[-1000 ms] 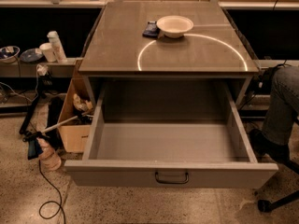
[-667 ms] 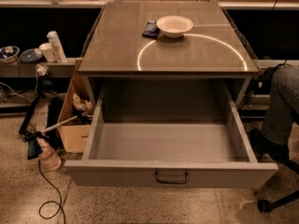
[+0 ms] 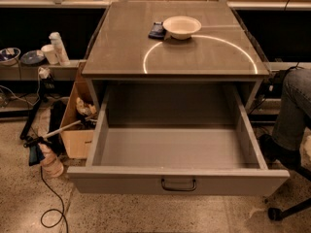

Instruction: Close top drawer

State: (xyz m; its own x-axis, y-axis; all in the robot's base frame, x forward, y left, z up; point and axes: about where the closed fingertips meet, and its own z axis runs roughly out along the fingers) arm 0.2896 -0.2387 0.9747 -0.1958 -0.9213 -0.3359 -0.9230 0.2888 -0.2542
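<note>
The top drawer (image 3: 146, 180) is a large deep grey metal drawer, pulled fully out of the cabinet toward me. Its inside is empty. A small dark handle (image 3: 179, 184) sits at the centre of its wide front panel. The cabinet's flat grey top (image 3: 121, 47) is above and behind it. My gripper and arm are almost wholly out of view.
A white bowl (image 3: 181, 26) and a small dark packet (image 3: 157, 30) lie on the cabinet top. An open cardboard box (image 3: 77, 130), cables and a bottle are on the floor to the left. A seated person's leg (image 3: 291, 110) and a chair base are at the right.
</note>
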